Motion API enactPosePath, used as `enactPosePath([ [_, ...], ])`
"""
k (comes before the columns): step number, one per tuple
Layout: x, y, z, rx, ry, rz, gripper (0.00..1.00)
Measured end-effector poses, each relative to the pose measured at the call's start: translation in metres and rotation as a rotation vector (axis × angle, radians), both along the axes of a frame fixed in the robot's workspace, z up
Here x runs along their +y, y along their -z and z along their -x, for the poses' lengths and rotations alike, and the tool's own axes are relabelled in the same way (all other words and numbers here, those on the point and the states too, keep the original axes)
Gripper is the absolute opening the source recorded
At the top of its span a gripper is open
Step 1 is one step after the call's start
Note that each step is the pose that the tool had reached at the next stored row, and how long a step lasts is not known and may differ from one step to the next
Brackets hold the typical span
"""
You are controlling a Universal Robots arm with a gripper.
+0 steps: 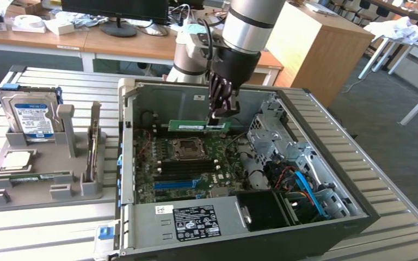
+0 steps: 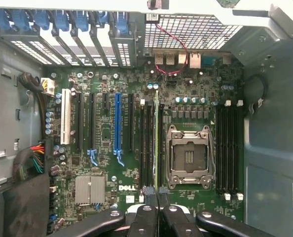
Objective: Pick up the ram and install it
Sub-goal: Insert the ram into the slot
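Green ram (image 1: 191, 126) pinched at one end by gripper (image 1: 220, 123), jaws nearly closed on it. Stick level, edge-down inside open computer case (image 1: 142, 92), over motherboard (image 2: 107, 148) memory slots, just beside processor socket (image 2: 188, 155).

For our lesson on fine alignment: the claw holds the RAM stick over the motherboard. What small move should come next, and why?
Probably a short, straight descent. The claw is shut on the RAM stick, which in the wrist view lies edge-on along the memory slots beside the CPU socket, and in the exterior view seems to hang above the motherboard, not yet seated.
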State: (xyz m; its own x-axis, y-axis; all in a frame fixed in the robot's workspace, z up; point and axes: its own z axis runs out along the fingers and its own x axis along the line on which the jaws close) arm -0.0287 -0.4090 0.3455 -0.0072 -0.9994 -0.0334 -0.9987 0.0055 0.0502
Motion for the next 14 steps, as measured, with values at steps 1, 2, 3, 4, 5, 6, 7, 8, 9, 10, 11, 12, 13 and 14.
enactPosePath([
  [1, 0.0000, 0.0015, 0.000, 0.0000, 0.000, 0.0000, 0.12],
  [2, 0.0000, 0.0028, 0.000, 0.0000, 0.000, 0.0001, 0.12],
  [3, 0.0000, 0.0042, 0.000, 0.0000, 0.000, 0.0001, 0.12],
  [4, 0.0000, 0.0055, 0.000, 0.0000, 0.000, 0.0001, 0.12],
  [5, 0.0000, 0.0065, 0.000, 0.0000, 0.000, 0.0000, 0.12],
  [6, 0.0000, 0.0074, 0.000, 0.0000, 0.000, -0.0001, 0.12],
  [7, 0.0000, 0.0083, 0.000, 0.0000, 0.000, 0.0000, 0.12],
  [8, 0.0000, 0.0093, 0.000, 0.0000, 0.000, -0.0001, 0.12],
  [9, 0.0000, 0.0103, 0.000, 0.0000, 0.000, 0.0000, 0.12],
  [10, 0.0000, 0.0114, 0.000, 0.0000, 0.000, 0.0000, 0.12],
  [11, 0.0000, 0.0126, 0.000, 0.0000, 0.000, 0.0000, 0.12],
  [12, 0.0000, 0.0139, 0.000, 0.0000, 0.000, -0.0001, 0.12],
  [13, 0.0000, 0.0151, 0.000, 0.0000, 0.000, 0.0000, 0.12],
  [14, 0.0000, 0.0162, 0.000, 0.0000, 0.000, 0.0000, 0.12],
])
